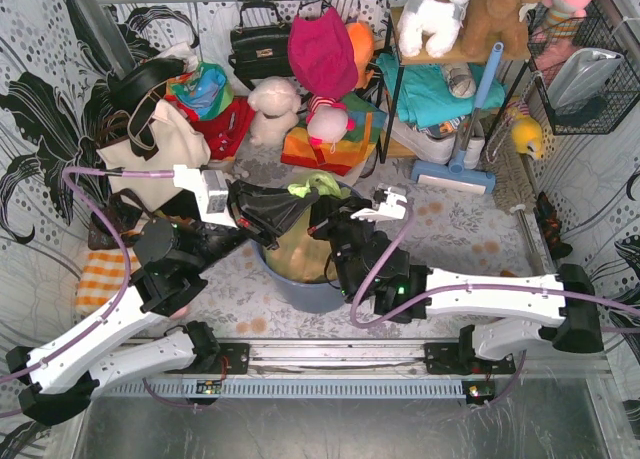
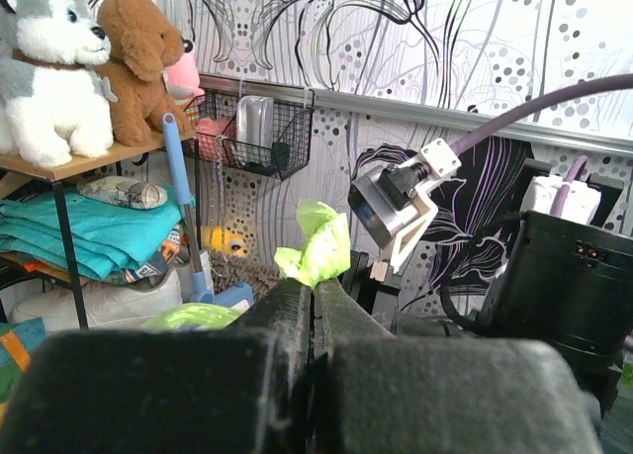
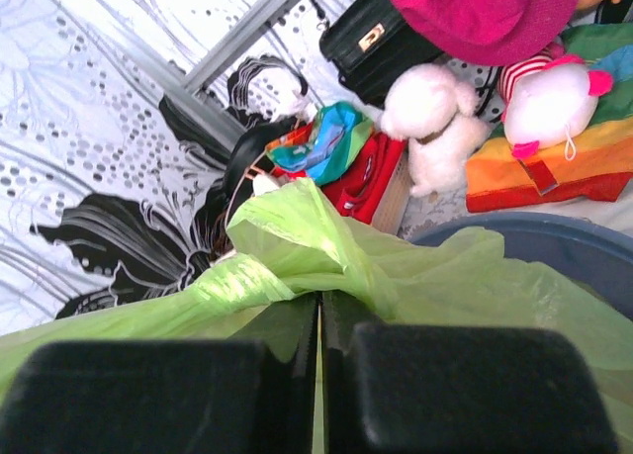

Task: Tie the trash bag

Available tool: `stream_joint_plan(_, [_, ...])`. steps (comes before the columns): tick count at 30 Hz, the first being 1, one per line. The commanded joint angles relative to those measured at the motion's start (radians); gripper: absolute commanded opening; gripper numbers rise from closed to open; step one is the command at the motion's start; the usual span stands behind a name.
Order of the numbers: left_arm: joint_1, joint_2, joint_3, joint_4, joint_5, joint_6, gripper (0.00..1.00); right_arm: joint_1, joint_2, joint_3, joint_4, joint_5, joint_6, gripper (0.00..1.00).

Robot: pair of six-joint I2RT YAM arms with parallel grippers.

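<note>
Trash bag (image 1: 300, 247) stands inside the blue-grey bin (image 1: 312, 297). Left gripper (image 2: 314, 294) is clamped on the bag's green neck above the bin. Right gripper (image 3: 319, 320) is pinched on plastic alongside. Cream tote (image 1: 150, 154) and white plush toy (image 1: 272, 109) lie behind the bin. Speckled grey tabletop (image 1: 470, 229); floral-papered walls (image 1: 40, 59). Both arms mask the bin's rim, so any knot is indiscernible.

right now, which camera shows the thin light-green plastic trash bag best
Right wrist: the thin light-green plastic trash bag fills the foreground, its twisted neck pinched between the shut fingers. Top external shows it in the blue-grey round bin, mostly hidden by arms. Left wrist shows only a tuft.
</note>
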Motion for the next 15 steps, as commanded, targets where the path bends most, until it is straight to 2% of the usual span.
stream_joint_plan(1, [0.007, -0.002, 0.018, 0.036, 0.012, 0.009, 0.00, 0.004, 0.055, -0.036, 0.441, 0.141, -0.237, 0.00])
stream_joint_plan(3, [0.007, 0.000, 0.020, 0.036, 0.014, 0.009, 0.00, 0.004, 0.093, -0.050, 0.642, 0.178, -0.358, 0.00])
stream_joint_plan(6, [0.008, 0.002, 0.025, 0.035, 0.017, 0.007, 0.00, 0.004, 0.193, -0.037, 1.102, 0.206, -0.703, 0.00])
stream_joint_plan(8, [0.007, 0.005, 0.029, 0.033, 0.019, 0.007, 0.00, 0.001, 0.233, 0.010, 1.129, 0.195, -0.777, 0.00])
stream_joint_plan(13, [0.007, 0.007, 0.038, 0.007, 0.026, 0.008, 0.02, -0.004, 0.281, 0.055, 1.133, 0.162, -0.785, 0.00])
stream_joint_plan(14, [0.007, 0.001, 0.041, 0.000, 0.028, 0.009, 0.06, -0.004, 0.285, 0.057, 1.133, 0.159, -0.787, 0.00])
stream_joint_plan(15, [0.008, -0.002, 0.044, -0.008, 0.026, 0.010, 0.14, -0.004, 0.287, 0.055, 1.133, 0.158, -0.784, 0.00])
